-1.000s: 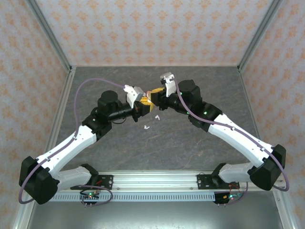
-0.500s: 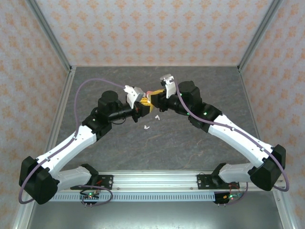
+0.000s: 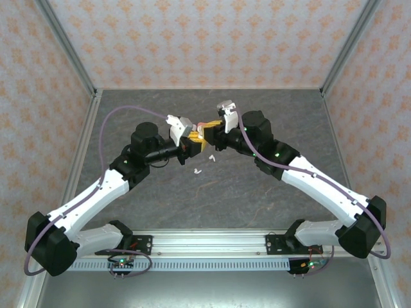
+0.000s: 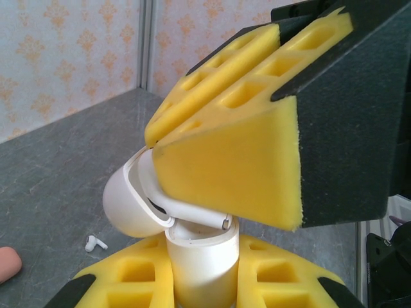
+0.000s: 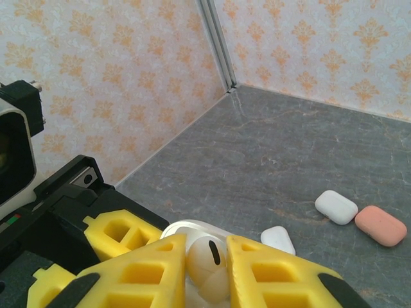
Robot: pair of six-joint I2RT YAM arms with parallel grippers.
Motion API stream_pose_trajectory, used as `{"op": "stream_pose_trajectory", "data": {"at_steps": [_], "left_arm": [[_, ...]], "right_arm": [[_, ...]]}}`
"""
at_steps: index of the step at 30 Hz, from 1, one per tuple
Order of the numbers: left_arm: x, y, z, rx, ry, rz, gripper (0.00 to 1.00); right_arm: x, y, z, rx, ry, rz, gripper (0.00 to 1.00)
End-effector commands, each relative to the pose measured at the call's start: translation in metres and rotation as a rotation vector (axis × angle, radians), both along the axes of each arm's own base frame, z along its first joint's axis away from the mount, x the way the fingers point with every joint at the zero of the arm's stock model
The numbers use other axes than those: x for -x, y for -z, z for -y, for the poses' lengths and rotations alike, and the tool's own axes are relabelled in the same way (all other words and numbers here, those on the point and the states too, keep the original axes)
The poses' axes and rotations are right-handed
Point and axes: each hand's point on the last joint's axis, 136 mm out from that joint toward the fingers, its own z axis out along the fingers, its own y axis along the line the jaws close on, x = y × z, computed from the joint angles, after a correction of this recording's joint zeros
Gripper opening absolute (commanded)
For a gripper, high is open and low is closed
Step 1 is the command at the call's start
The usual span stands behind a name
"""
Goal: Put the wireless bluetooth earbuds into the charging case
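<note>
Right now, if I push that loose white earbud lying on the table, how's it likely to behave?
The loose earbud is tiny beside the charging case, so probably very light and apt to skitter. Its rounded head and smooth shell suggest it would pivot or roll rather than slide straight. It looks rigid, not floppy.

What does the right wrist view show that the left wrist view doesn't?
Right wrist extras: two closed white cases lying on the table. Left wrist extras: a loose earbud lying on the table. Shared: the open case clamped in the left end effector, and the right end effector pinching an earbud just over it.
</note>
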Motion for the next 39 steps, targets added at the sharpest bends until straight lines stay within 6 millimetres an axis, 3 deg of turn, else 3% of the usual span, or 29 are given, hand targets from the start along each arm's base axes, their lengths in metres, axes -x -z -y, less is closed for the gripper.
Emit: {"op": "stream_pose_trajectory", "data": {"at_steps": [1,24,39], "left_arm": [[0.007,-0.033,0.002,0.062,0.025,0.089,0.01],[0.001,-0.027,0.009,0.097,0.028,0.040,0.01],[0.000,-0.028,0.009,0.109,0.023,0.031,0.02]], "right_arm": [[0.003,-0.009,0.002,-0.027,0.006,0.027,0.21],[-0.003,-0.034,0.009,-0.082,0.052,0.150,0.21],[-0.005,-0.023,0.007,-0.070,0.050,0.176,0.20]]}}
